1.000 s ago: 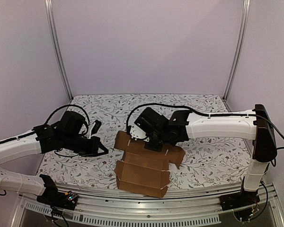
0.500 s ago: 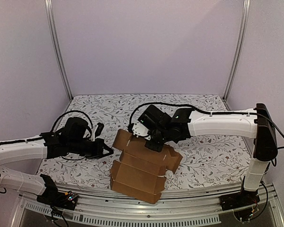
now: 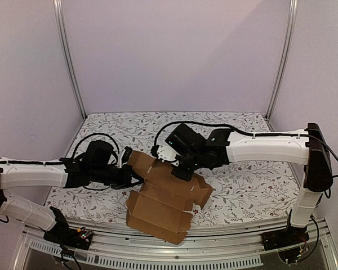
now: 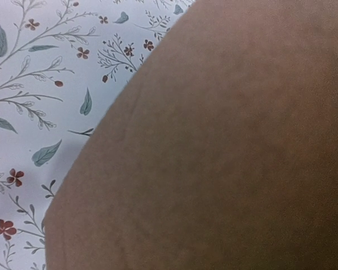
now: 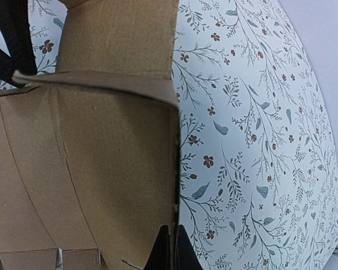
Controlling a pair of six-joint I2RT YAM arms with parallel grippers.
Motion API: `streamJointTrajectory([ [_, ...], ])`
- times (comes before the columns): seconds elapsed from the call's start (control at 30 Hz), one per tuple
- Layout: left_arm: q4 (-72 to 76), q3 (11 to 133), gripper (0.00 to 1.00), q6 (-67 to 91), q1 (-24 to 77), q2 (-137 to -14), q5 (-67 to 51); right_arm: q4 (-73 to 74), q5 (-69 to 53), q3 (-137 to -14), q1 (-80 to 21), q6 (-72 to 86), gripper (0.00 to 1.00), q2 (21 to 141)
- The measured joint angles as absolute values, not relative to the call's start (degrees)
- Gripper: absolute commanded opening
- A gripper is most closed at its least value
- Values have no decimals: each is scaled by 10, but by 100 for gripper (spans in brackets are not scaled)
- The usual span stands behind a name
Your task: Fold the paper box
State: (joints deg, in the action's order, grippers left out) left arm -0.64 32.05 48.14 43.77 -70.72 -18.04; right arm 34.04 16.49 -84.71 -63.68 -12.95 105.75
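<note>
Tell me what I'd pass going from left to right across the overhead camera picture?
Left arm's white forearm → left gripper → paper box → right arm's white forearm.

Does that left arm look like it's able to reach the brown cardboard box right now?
Probably yes. The left pincer sits right at the paper box's left edge, cardboard fills its own camera view, and nothing lies between. The right pincer is over the box farther right, out of the way.

Top view looks down from behind; both wrist views sit close on the paper box (image 3: 158, 208)
</note>
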Motion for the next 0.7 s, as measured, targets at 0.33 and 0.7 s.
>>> streamJointTrajectory([
  [0.33, 11, 330, 0, 482, 468, -751, -174, 338, 164, -847, -637, -128, 0, 1058],
  [0.7, -33, 353, 0, 472, 477, -754, -139, 337, 168, -838, -637, -131, 0, 1058],
])
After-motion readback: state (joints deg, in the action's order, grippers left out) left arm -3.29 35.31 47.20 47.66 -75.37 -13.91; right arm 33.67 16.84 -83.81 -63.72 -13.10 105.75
